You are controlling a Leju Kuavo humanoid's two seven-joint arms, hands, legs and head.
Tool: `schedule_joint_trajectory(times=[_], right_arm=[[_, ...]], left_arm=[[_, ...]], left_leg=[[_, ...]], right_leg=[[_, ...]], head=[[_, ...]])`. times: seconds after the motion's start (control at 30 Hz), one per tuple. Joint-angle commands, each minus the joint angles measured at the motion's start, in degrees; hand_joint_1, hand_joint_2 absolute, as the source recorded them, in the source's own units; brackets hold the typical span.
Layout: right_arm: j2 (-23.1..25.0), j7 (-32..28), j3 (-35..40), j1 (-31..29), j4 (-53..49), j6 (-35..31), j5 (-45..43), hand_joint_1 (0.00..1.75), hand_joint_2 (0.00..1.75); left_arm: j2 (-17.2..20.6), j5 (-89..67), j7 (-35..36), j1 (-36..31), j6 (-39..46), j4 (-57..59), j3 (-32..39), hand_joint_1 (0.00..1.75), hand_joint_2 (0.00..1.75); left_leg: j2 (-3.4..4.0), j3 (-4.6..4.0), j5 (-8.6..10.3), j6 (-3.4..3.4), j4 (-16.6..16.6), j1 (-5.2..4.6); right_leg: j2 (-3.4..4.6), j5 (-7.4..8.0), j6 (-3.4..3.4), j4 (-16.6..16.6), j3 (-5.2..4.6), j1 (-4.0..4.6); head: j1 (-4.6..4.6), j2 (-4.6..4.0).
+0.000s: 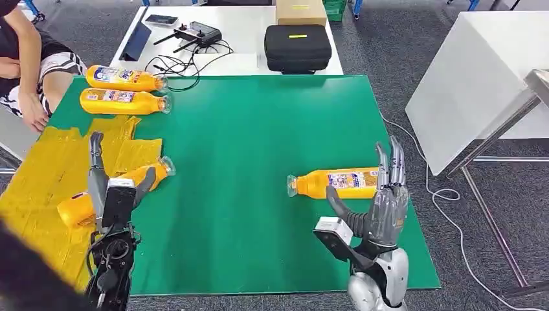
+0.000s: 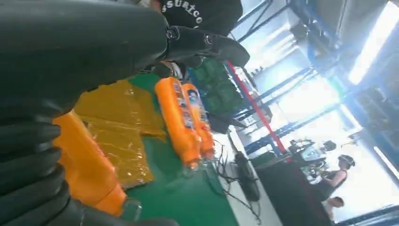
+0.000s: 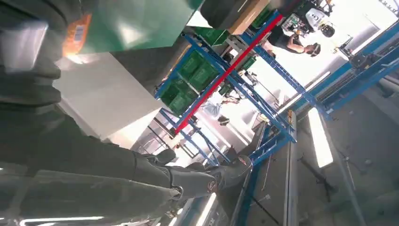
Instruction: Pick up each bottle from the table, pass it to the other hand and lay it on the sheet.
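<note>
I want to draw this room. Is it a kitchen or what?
Probably a robot workshop or warehouse hall: blue racks with green crates, a remote controller with cables on a white table, and grey carpet.

We can read only one run of white letters, "SSURICO" or close to it, its start cut off, on a person's black shirt beyond the fingers of the left hand in the left wrist view. The two orange bottles lying well ahead of the left hand carry blue-and-white labels whose print is too small for us to read. The bottle lying just beside the right hand, behind its raised fingers, bears a white label with coloured marks, equally illegible. A barcode-like patch shows on an orange label in the right wrist view, unreadable.
</note>
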Motion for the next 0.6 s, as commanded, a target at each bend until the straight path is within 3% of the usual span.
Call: schedule_joint_trajectory(times=[0.03,0.1,0.2,0.37,0.6], right_arm=[[-1.59,5.63,-6.19,-1.6,3.43,0.11,17.92,0.0,1.75],[-5.54,10.19,-6.91,-1.93,2.75,8.81,22.46,0.0,1.75],[-9.71,11.21,-10.68,-2.45,3.09,25.16,25.39,0.0,1.75],[-13.2,8.38,-12.97,-4.72,9.37,28.67,24.09,0.0,1.75],[-13.65,2.99,-12.16,-19.18,27.02,27.8,19.5,0.0,1.75]], left_arm=[[-0.57,8.07,-0.14,-0.84,-7.67,-1.24,-3.13,0.0,1.75],[-0.6,11.33,0.28,0.61,-13.14,-4.62,-4.07,0.0,1.75],[-0.22,14.86,1.08,2.77,-20.32,-9.75,-5.32,0.0,1.75],[-0.02,17.6,1.26,3.59,-24.68,-12.47,-6.04,0.0,1.75],[-0.68,21.74,1.14,1.97,-26.35,-11.68,-6.0,0.0,1.75]], left_leg=[[-0.09,0.19,-0.04,0.0,-0.07,-0.02],[-0.11,0.24,-0.05,0.02,-0.07,0.02],[-0.1,0.36,-0.1,0.05,-0.09,-0.01],[-0.08,0.35,-0.11,0.06,-0.09,-0.03],[0.22,0.36,-0.09,0.05,-0.12,-0.11]], right_leg=[[-0.18,-0.09,0.01,-0.03,0.21,0.0],[-0.21,-0.09,0.03,-0.08,0.28,0.02],[-0.23,-0.13,0.07,-0.1,0.4,0.0],[-0.21,-0.12,0.07,-0.14,0.42,0.0],[0.02,0.03,0.03,-0.17,0.36,-0.14]], head=[[0.0,0.0],[0.0,0.0],[-0.02,0.0],[0.02,0.0],[0.0,0.0]])
